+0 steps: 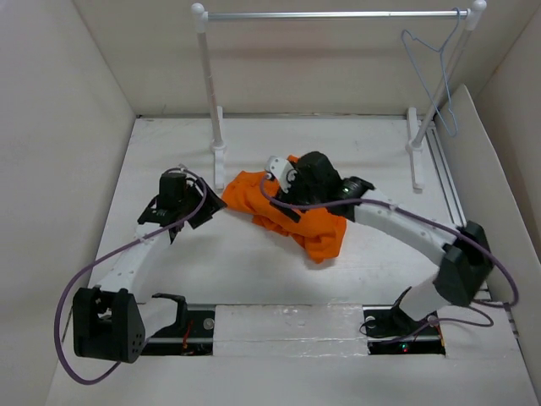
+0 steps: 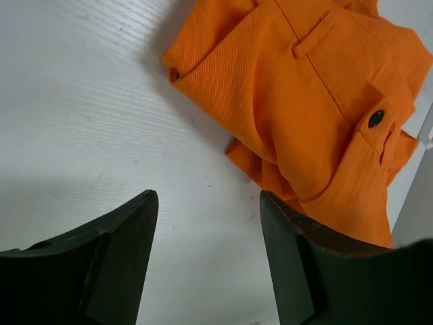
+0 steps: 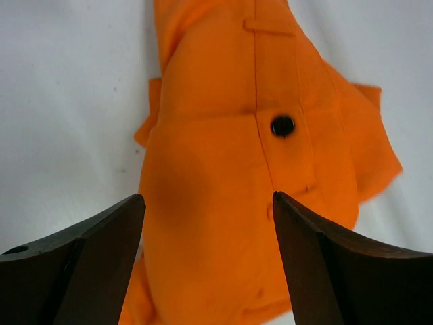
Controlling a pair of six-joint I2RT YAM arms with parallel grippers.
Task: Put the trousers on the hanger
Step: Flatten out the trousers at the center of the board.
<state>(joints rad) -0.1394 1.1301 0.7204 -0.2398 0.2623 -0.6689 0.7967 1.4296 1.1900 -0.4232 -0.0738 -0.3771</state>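
Trousers (image 1: pixel 296 216) crumpled mid-frame; right gripper (image 3: pixel 208 200) spread wide above them; left gripper (image 2: pixel 208 203) parted over table (image 2: pixel 81 101), both empty

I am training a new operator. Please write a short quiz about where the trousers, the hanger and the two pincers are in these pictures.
1. True or false: the hanger hangs on the rail.
2. Where do the trousers lie? A) crumpled on the table; B) draped over the hanger; C) over the rail.
3. Which is directly above the trousers: the left pincer or the right pincer?

Key: 1 true. 2 A. 3 the right pincer, open, holding nothing; the left pincer is open over bare table beside them.
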